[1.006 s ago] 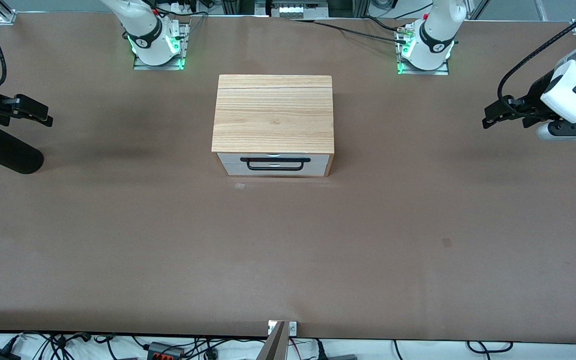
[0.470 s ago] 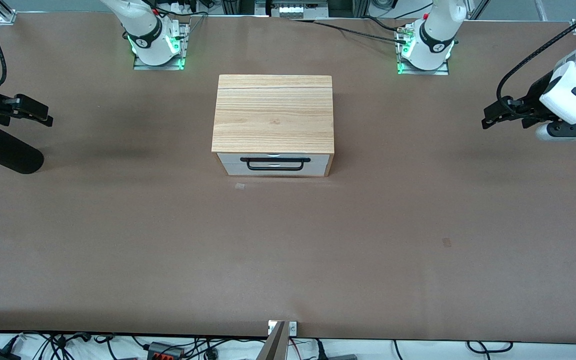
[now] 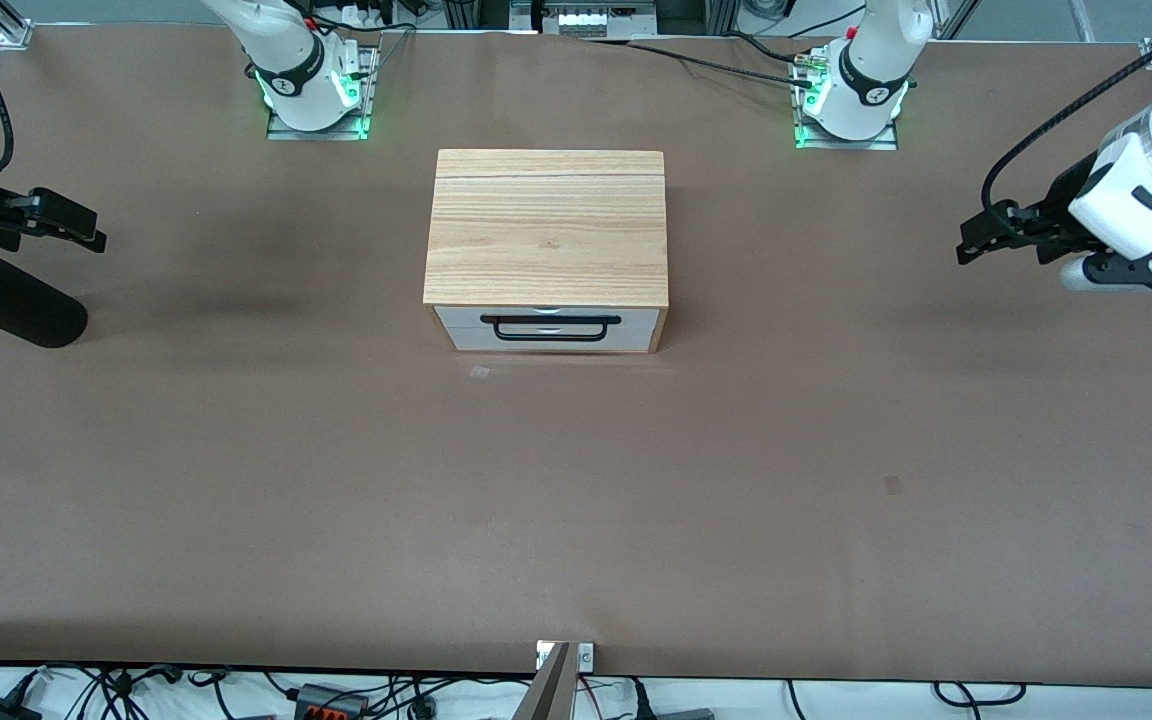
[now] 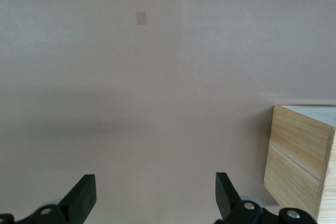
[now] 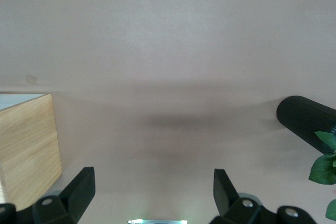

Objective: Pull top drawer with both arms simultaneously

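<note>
Over the last second only the left arm has moved: its left end effector [image 3: 976,238] has crept slightly toward the cabinet [image 3: 546,225] and a touch lower, while the right end effector [image 3: 86,232] has stayed put, waiting over the surface [image 3: 576,500] at the right arm's end. I judge this the very start of the approach; nothing has been gripped yet.

Both end effectors are spread wide with nothing between the fingers, as each wrist view shows.

The top drawer [image 3: 456,317] sits closed in the cabinet's front, facing six o'clock in the front view, its black bar handle [image 3: 550,328] untouched. The left end effector hangs out at three o'clock from it, the right at nine o'clock, both well apart from it.

Count: one cabinet, two handles visible, two arms, two end effectors.
</note>
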